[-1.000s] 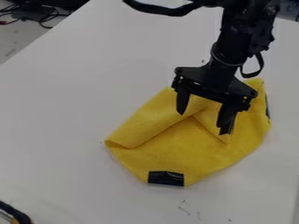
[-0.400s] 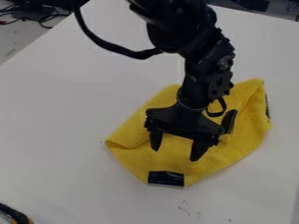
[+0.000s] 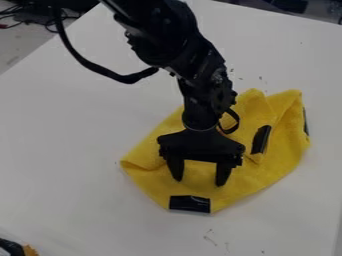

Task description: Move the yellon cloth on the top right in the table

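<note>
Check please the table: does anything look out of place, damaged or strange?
The yellow cloth lies rumpled, partly folded over itself, not flat. Below it in the picture, small dark marks spot the white table; scuffs or dirt, I cannot tell.

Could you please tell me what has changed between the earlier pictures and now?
The pincer has moved down and to the left in the view, over the yellow cloth, its fingers apart; it has neither visibly gripped nor let go of anything. The black-and-orange thing in the lower left corner has shifted slightly. The cloth has kept its place and folds.
</note>
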